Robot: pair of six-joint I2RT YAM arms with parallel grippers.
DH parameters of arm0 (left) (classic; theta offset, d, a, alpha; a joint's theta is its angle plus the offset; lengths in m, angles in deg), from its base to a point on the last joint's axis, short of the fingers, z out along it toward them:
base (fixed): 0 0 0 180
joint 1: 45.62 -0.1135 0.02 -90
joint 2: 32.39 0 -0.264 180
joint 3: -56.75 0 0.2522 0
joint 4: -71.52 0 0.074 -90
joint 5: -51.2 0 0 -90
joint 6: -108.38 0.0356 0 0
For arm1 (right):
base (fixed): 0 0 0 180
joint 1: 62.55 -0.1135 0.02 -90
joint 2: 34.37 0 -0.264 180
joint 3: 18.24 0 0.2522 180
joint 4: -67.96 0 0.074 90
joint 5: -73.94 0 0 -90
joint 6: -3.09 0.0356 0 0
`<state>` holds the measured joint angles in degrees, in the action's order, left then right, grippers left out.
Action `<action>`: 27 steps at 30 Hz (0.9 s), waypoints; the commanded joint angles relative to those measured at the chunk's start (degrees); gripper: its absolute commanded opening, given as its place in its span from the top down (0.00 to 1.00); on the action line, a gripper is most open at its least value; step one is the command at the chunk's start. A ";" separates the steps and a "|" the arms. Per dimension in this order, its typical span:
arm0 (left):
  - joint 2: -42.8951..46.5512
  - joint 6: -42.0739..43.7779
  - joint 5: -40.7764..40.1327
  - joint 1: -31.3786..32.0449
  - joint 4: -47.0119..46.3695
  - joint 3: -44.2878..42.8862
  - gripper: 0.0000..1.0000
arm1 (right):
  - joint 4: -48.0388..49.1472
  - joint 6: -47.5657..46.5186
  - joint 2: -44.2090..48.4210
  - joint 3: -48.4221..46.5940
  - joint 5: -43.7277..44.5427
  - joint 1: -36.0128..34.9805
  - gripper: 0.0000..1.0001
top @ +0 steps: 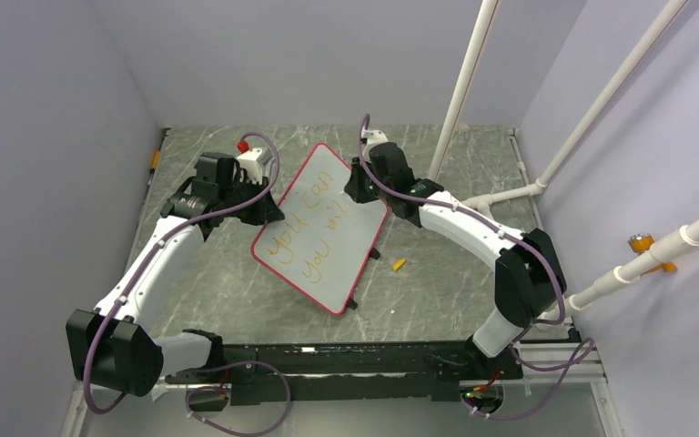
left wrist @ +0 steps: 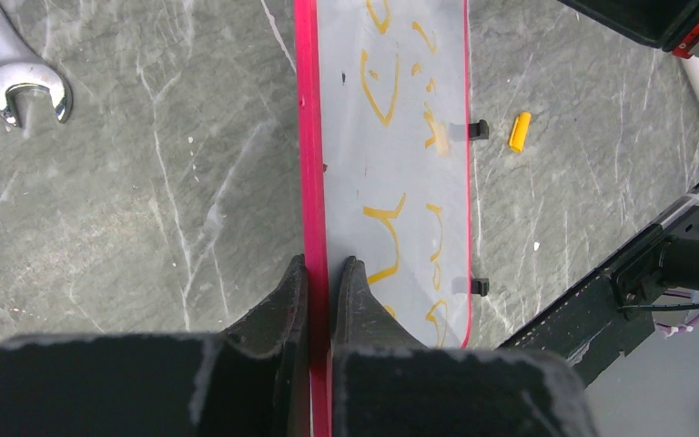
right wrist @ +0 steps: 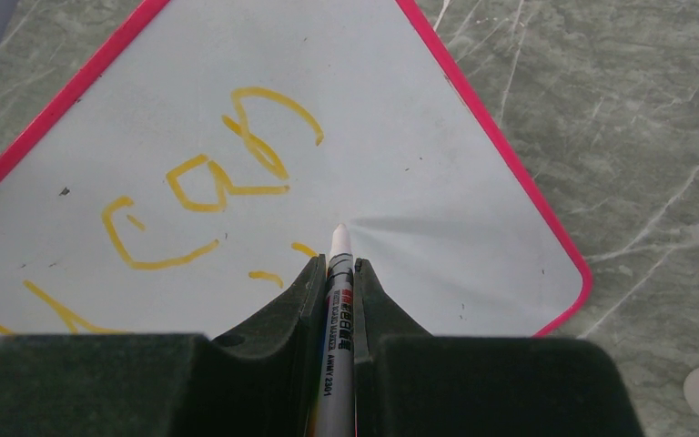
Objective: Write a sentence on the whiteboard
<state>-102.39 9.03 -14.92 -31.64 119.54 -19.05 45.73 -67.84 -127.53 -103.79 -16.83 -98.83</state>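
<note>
The whiteboard [top: 328, 228] with its red-pink frame lies tilted on the table, raised at its left edge. My left gripper [left wrist: 320, 264] is shut on that frame edge [left wrist: 309, 137], one finger on each face. The sentence [top: 305, 228] runs in orange over two lines; its letters also show in the right wrist view [right wrist: 209, 196]. My right gripper [right wrist: 339, 266] is shut on a white marker [right wrist: 337, 328], whose tip [right wrist: 339, 235] touches the board just right of the last orange strokes. In the top view the right gripper [top: 361, 187] sits over the board's upper right part.
An orange marker cap [top: 400, 265] lies on the marble table right of the board, also seen from the left wrist [left wrist: 519, 131]. A steel wrench [left wrist: 18, 68] lies left of the board. White pipes [top: 464, 82] rise at the back right.
</note>
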 commanded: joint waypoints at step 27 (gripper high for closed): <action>0.91 6.00 -7.44 0.39 -1.04 -0.13 1.00 | 4.76 1.76 -0.04 4.57 -1.91 0.50 1.00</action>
<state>-102.37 8.73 -15.25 -31.56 120.02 -19.05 49.08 -66.84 -128.93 -101.61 -18.08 -98.34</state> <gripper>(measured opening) 0.088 0.132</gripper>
